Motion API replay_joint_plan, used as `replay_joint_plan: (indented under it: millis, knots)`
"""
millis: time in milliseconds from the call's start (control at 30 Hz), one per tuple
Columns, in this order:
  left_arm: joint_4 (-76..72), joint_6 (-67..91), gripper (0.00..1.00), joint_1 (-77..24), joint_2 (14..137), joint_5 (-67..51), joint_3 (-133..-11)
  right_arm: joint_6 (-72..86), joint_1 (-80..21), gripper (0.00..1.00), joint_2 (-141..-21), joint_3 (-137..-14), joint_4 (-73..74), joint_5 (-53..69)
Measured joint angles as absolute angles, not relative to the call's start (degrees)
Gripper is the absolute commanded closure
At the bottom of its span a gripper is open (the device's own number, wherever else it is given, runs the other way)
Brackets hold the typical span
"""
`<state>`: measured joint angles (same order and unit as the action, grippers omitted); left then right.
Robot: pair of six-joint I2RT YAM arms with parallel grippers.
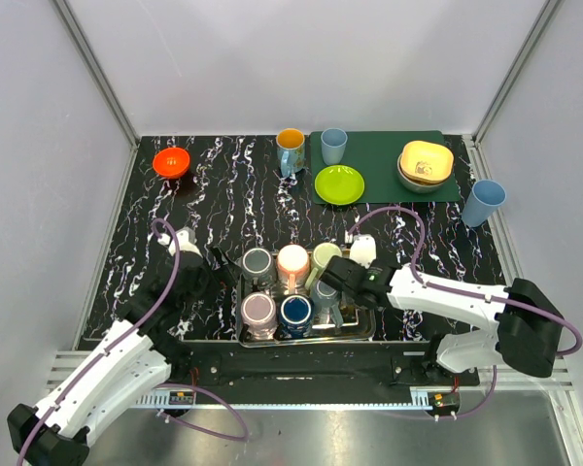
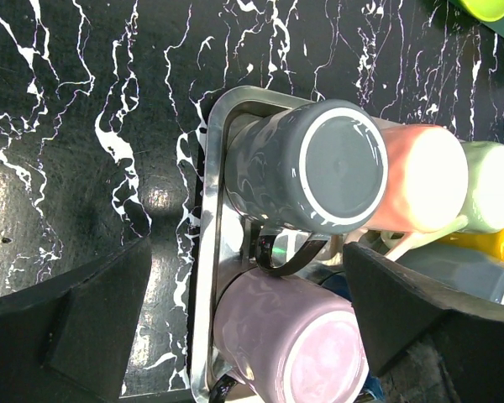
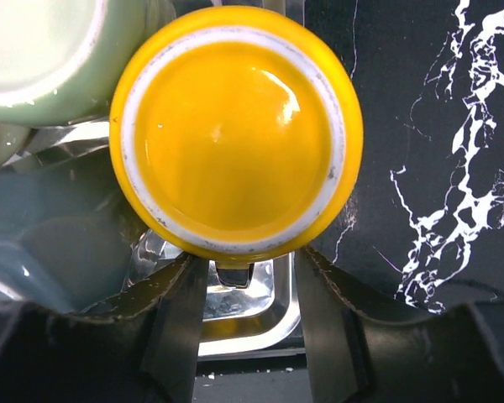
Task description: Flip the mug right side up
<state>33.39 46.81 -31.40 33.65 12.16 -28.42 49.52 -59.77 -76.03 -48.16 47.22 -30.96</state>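
A yellow mug [image 3: 235, 126] stands upside down at the right end of the steel tray [image 3: 244, 323], its base facing the right wrist camera. My right gripper [image 3: 250, 269] straddles its dark handle [image 3: 235, 279], with a gap showing on both sides; the fingertips are hidden under the mug's edge. In the top view this gripper [image 1: 332, 275] covers the yellow mug. My left gripper [image 2: 248, 327] is wide open over the tray's left edge, with an upside-down purple mug [image 2: 294, 344] in the tray beyond its empty fingers, untouched.
Several more upside-down mugs fill the tray [image 1: 360, 333]: grey [image 1: 257, 262], peach [image 1: 292, 260], pale green [image 1: 325, 255], dark blue [image 1: 296, 311]. Further back are an orange bowl [image 1: 171, 161], upright cups [image 1: 291, 150] [image 1: 333, 146], a green plate [image 1: 339, 184], stacked bowls [image 1: 426, 162] and a blue cup [image 1: 484, 202].
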Motion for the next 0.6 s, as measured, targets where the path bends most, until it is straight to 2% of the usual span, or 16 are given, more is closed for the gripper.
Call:
replay_joint_plan:
  millis: [333,467,500,600]
  knots:
    - [33.39,46.81,0.03,-31.4,34.26,12.16,-28.42,48.38,-58.43,0.68,-76.58,-46.33,42.94,-31.05]
    - [33.39,46.83,0.03,-31.4,34.26,12.16,-28.42,48.62,-58.37,0.84,-77.21,-45.45,42.02,-31.03]
    - [33.39,46.83,0.03,-31.4,34.26,12.16,-28.42,48.69,-58.35,0.98,-77.19,-45.3,41.82,-31.09]
    - [33.39,46.83,0.03,-31.4,34.26,12.16,-28.42,49.23,-58.33,1.0,-76.86,-45.28,41.58,-31.09]
